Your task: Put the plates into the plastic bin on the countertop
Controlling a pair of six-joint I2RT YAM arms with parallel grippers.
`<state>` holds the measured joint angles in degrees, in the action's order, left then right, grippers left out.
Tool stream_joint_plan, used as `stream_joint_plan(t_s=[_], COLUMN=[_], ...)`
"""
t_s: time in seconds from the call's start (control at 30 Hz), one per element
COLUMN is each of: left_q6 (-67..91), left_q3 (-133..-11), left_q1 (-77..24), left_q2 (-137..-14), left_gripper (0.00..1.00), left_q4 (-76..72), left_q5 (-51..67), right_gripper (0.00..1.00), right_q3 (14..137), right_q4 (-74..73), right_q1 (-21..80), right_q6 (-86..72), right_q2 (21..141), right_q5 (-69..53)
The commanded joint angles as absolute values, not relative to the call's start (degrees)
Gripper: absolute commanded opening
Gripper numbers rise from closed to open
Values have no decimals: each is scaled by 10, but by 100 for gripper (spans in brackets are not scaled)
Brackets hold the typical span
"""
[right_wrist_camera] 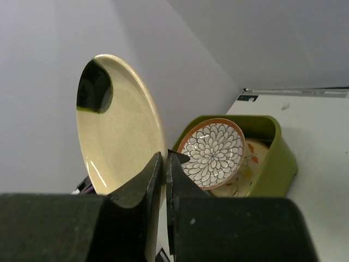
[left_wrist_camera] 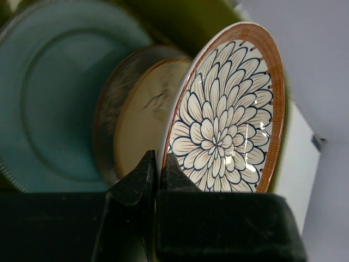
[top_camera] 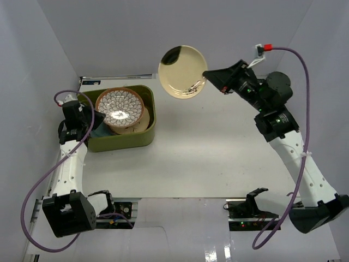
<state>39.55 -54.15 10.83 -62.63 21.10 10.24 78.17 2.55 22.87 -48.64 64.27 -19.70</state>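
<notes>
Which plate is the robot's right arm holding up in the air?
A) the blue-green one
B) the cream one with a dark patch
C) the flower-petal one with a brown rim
B: the right gripper pinches the rim of the cream plate in mid-air; the left gripper holds the petal plate at the bin.

Petal plate point(top_camera: 120, 109) aslant in bin point(top_camera: 143, 136), cream plate point(top_camera: 182, 72) aloft

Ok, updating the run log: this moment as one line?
left fingers: shut on petal plate, tilted in bin | right fingers: shut on cream plate, raised outside bin | bin: other plates inside
</notes>
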Motion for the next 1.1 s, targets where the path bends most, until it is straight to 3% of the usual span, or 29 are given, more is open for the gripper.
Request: stream_joint_plan(t_s=[0.0,0.13,0.43,0.47,0.5,0.6,0.7,0.83,0.9,0.93,0.97,1.07], left_q6=[403,398,371,363,361,358,357,359,379,386,391,391], left_q3=[-541,-505,-467,-465,-463,-457,-460,-475,-479,-477,-476,-503], left_q1=[113,116,116,116,116,116,116,116,116,116,116,116], left_q2=[-607,-610,-628,-630,-635,-644,-651,-609,-570,-520,-494,-456], left_gripper=[0,0,0,4,17,35,47,76,78,73,96,98], left_q4=[168,156,155,156,157,156,154,168,175,174,169,198], left_q5=[164,145,114,105,101,96,95,72,14,-16,-36,-91], right_gripper=[8,8,8,8,8,8,8,8,8,8,8,8], right_q3=[834,874,1009,1019,1040,1070,1092,1115,1110,1100,1098,1080], right_q4=[25,33,17,15,12,4,2,-24,-21,-19,-18,-21], right_q1=[309,396,467,468,469,472,476,482,482,482,482,486], right_q6=[-412,-393,-372,-370,-369,-374,-374,-364,-363,-363,-361,-347], right_q2=[693,780,987,1018,1033,1089,1126,1165,1170,1170,1170,1166], right_q5=[-121,-80,-43,-40,-40,-41,-38,-18,-5,-4,-3,26])
